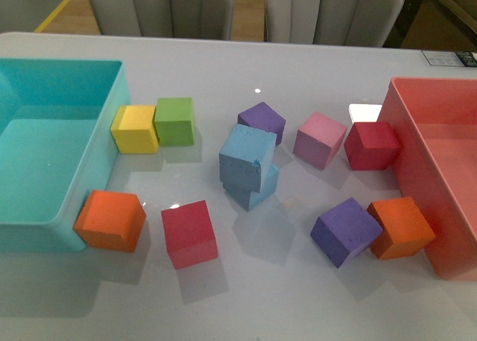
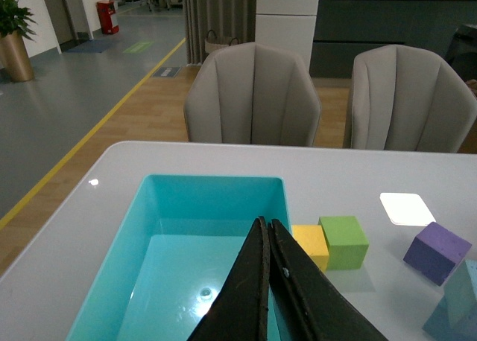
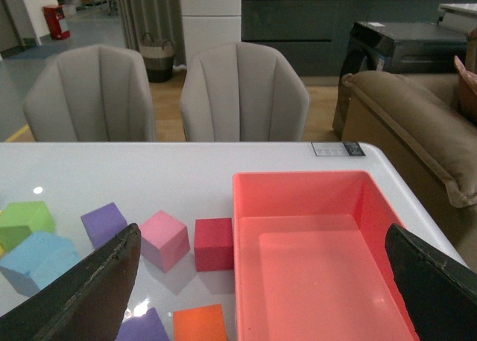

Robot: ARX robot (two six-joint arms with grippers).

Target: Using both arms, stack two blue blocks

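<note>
Blue blocks: upper blue block [image 1: 247,158] stacked on lower blue block [image 1: 258,190], turned askew so the lower one juts out toward the near right; mid-table [image 1: 238,296], between the turquoise bin [image 1: 45,207] and the red bin [image 1: 417,162]; stack also seen in the right wrist view [image 3: 37,257]
Left gripper [image 2: 267,240]: jaws pressed together, holding nothing; held back on the near side
Right gripper [image 3: 261,281]: jaws spread wide, holding nothing; held back on the near side
Neighbours: purple cube [image 1: 261,121] just behind the stack; pink cube [image 1: 320,138] to its right; red cube [image 1: 189,233] near its front left; yellow cube [image 1: 135,128] touching green cube [image 1: 175,121] beside the turquoise bin
</note>
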